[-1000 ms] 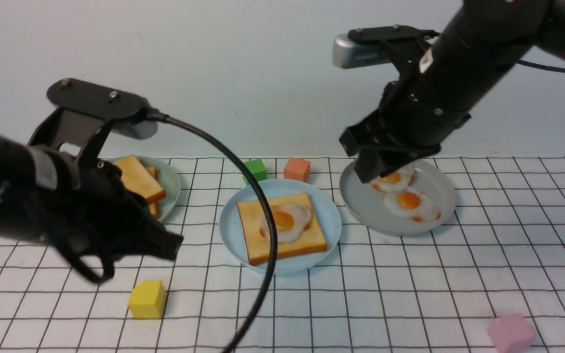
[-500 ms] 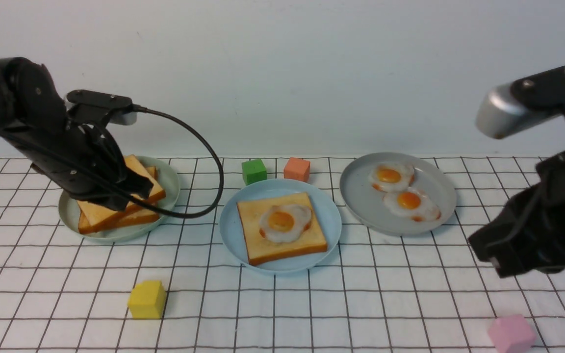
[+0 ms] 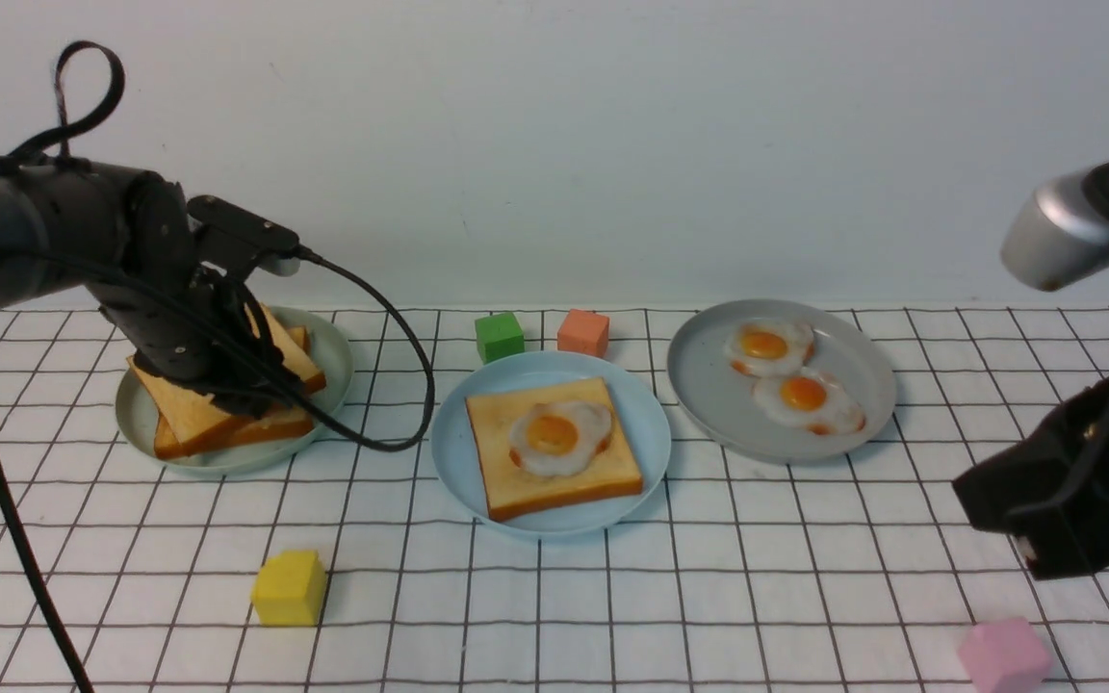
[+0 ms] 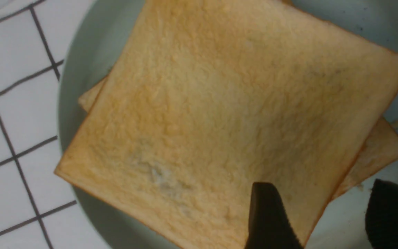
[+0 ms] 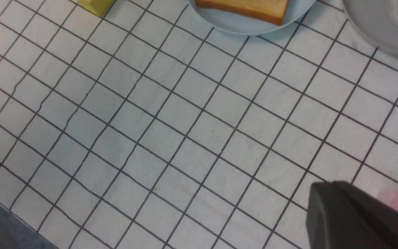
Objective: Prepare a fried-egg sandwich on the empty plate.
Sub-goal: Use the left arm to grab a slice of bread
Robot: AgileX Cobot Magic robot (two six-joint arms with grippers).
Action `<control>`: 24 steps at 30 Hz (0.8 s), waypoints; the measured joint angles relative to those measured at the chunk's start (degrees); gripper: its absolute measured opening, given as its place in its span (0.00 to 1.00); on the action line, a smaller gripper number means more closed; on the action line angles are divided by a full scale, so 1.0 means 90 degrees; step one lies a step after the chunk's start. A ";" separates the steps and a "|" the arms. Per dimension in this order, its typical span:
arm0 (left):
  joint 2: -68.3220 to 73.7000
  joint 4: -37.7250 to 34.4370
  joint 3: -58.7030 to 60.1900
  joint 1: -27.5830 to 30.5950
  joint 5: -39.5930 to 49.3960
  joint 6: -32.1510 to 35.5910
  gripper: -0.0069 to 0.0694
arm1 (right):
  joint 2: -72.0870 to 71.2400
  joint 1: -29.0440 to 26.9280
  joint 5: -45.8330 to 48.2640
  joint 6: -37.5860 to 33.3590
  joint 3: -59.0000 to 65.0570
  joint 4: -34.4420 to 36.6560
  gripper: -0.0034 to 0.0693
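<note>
While a square, golden-brown toast slice lies flat on the round, shallow blue plate at mid-table, a glossy white egg with an orange yolk is seen resting on its porous face. To the left, two more slices are stacked askew on a pale green plate. One corner of the top slice is straddled by the left gripper: its ribbed black fingers are parted, and nothing is clamped. The right gripper is held high at the right, near a pink cube; its opening cannot be told.
</note>
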 joint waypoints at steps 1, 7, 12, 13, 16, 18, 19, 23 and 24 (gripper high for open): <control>0.0038 0.0031 0.0000 0.0000 -0.0037 0.0003 0.61 | 0.0000 0.0000 0.0000 0.0000 0.0000 0.0014 0.08; 0.0244 0.0261 -0.0012 0.0000 -0.0266 0.0003 0.62 | 0.0000 0.0000 0.0000 0.0007 0.0002 0.0122 0.09; 0.0293 0.0280 -0.0026 0.0000 -0.0258 0.0003 0.52 | 0.0000 0.0000 0.0021 0.0022 0.0014 0.0265 0.10; 0.0310 0.0266 -0.0041 0.0000 -0.0257 0.0008 0.48 | 0.0000 0.0000 0.0053 0.0022 0.0014 0.0294 0.10; 0.0334 0.0246 -0.0074 0.0000 -0.0244 0.0046 0.34 | 0.0000 0.0000 0.0122 0.0022 0.0014 0.0316 0.11; 0.0335 0.0231 -0.0075 0.0000 -0.0244 0.0066 0.22 | -0.0007 0.0000 0.0186 0.0022 0.0014 0.0316 0.11; 0.0335 0.0231 -0.0075 0.0000 -0.0244 0.0079 0.16 | -0.0025 0.0000 0.0198 0.0022 0.0014 0.0316 0.11; 0.0210 0.0159 -0.0075 -0.0006 -0.0140 0.0092 0.11 | -0.0252 0.0000 0.0198 0.0022 0.0014 0.0328 0.12; 0.0138 0.0105 -0.0070 -0.0011 -0.0030 0.0086 0.11 | -0.0343 0.0000 0.0205 0.0022 0.0014 0.0328 0.12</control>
